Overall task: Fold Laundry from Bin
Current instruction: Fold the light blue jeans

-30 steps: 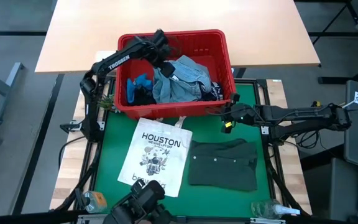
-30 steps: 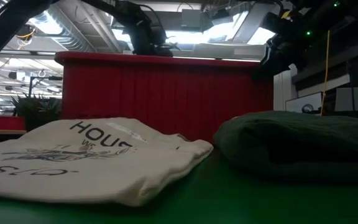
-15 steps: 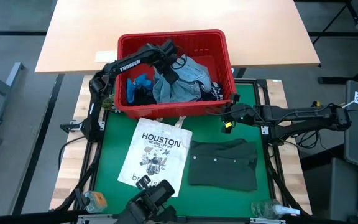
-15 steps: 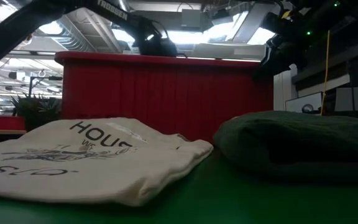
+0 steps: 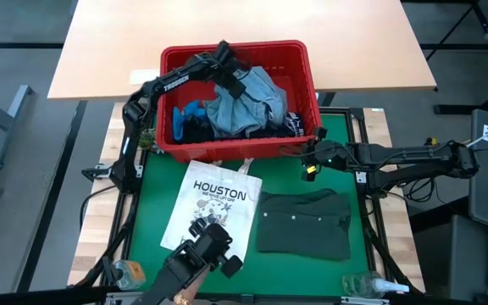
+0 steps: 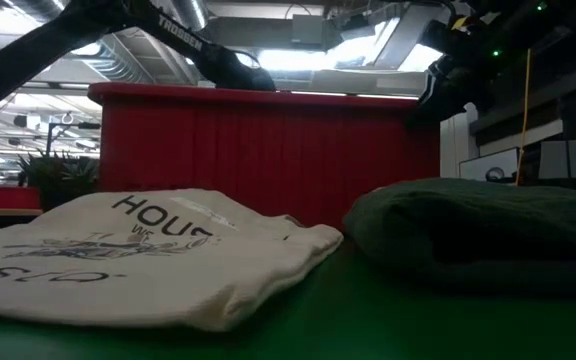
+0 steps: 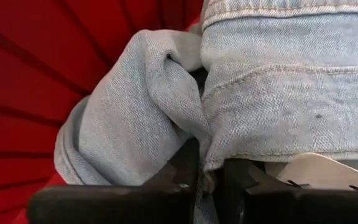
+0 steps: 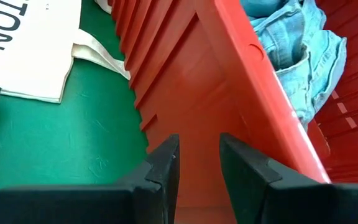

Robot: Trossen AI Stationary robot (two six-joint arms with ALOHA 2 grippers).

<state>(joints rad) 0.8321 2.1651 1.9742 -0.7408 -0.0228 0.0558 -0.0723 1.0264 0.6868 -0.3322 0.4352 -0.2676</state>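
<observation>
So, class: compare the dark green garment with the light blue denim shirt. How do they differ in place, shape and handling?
Place: the dark green garment lies on the green mat, while the denim shirt sits in the red bin.
Shape: the green one is folded flat into a neat rectangle; the denim one is bunched and crumpled.
Handling: no gripper touches the green one; the left gripper has its jaws pinched on a denim fold.
Shared: both are soft garments.

Dark navy garment mostly buried under the denim shirt, bin contents hidden behind its wall at table height, tote bag lettering cut off.
</observation>
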